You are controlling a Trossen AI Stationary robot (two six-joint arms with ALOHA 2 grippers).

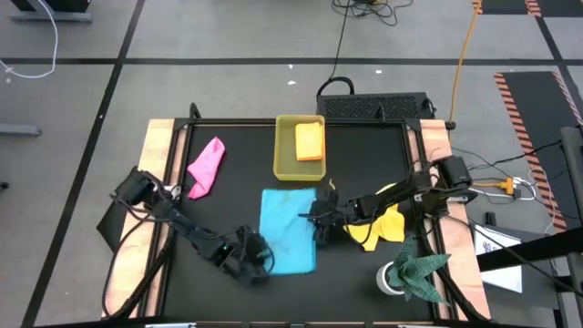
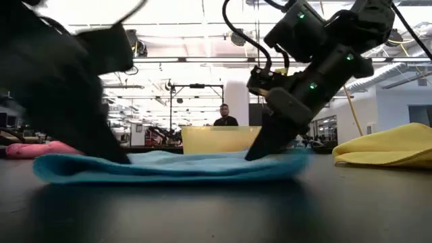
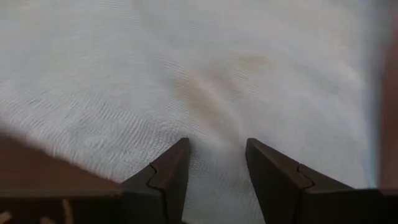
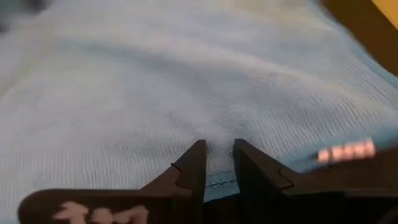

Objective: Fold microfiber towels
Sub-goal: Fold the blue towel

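The light blue towel (image 1: 287, 230) lies flat on the black table, mid-table. My left gripper (image 1: 260, 262) stands open at its near left corner, slanting down. My right gripper (image 1: 319, 223) stands at its right edge, fingers a narrow gap apart. The pink towel (image 1: 207, 167) lies at the far left. Right of the blue towel lies the yellow towel (image 1: 383, 226), crumpled. The orange towel (image 1: 310, 141) rests folded in the yellow tray (image 1: 282, 169). My left gripper comes slanting down from the table's near left and sets its two open fingertips (image 3: 177, 155) on the blue towel's top, near its near left corner (image 2: 125, 162). Cloth (image 3: 217, 162) lies flat in the gap. The towel stays on the table. My right gripper slants down from the table's right, with its fingertips (image 4: 196, 155) on the blue towel's right edge. The towel's hem (image 4: 219, 182) shows in the narrow gap between them. Nothing is lifted, and the towel lies flat under the tips (image 2: 260, 154).
A dark green plant (image 1: 419, 271) sits in a white pot at the near right. The tray stands at the far middle. Wooden strips (image 1: 159, 164) border the black table. A person (image 2: 225, 116) stands in the room beyond the table.
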